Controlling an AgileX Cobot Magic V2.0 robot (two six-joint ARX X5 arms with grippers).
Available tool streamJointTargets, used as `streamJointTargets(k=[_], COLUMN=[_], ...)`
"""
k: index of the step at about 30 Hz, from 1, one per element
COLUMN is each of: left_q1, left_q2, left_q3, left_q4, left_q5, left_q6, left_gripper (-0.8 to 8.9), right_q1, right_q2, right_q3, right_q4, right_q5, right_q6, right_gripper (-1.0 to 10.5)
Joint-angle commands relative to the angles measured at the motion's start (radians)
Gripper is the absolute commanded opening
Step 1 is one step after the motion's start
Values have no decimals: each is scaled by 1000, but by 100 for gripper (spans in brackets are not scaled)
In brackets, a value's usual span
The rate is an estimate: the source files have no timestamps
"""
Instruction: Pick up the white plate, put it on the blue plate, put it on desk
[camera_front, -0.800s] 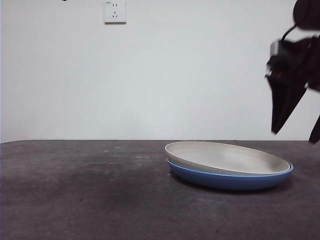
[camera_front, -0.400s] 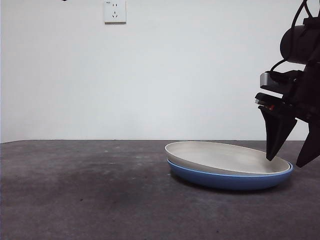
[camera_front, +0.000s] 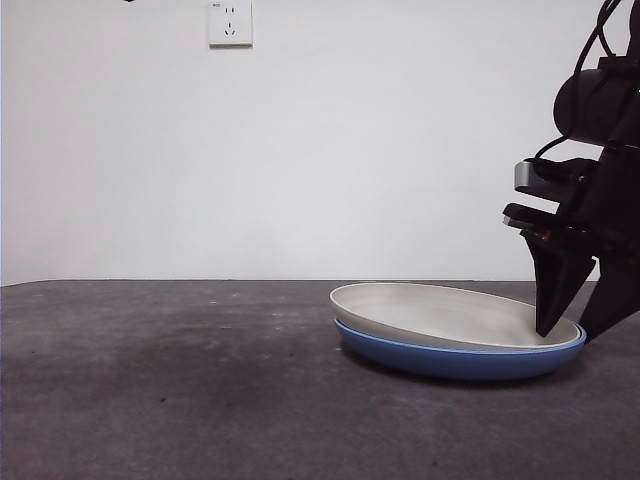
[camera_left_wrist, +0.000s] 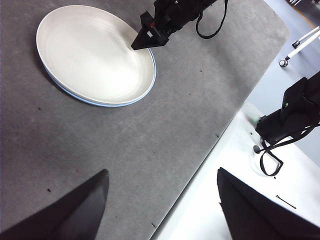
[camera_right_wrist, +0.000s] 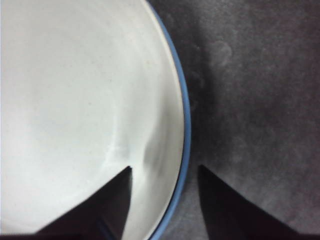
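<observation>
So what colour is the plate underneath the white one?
Glossy medium blue; the blue plate shows best in the front view, under the white plate.

The white plate (camera_front: 440, 312) is a plain matte cream, with no pattern. The blue plate (camera_front: 460, 362) under it is a glossy medium blue. The desk (camera_front: 180, 380) is dark grey-brown and mottled like stone. The right gripper (camera_front: 573, 330) is black. The wall (camera_front: 380, 140) is white.

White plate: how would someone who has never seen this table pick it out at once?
On the dark desk, below the wall socket and off to one side, two plates are stacked. The white plate is the upper one, matte cream, sitting tilted in the blue plate, with the right hand straddling its rim.
</observation>
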Motion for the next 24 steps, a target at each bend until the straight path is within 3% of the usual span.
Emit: streamJointTargets(k=[1,15,24], left_q1=[-6,-6,-5], left_q2=[8,8,8], left_q3=[7,7,7], left_q4=[10,6,6], left_q5=[2,2,2], left_q6=[8,4,4], left_gripper=[343,343,343], right_q1=[3,-8,-18], right_q2=[19,19,5], right_q3=[8,8,8], right_q4=[16,17,14], right_q5=[5,31,20], right_q6=[14,31,32], right_gripper=[107,12,12])
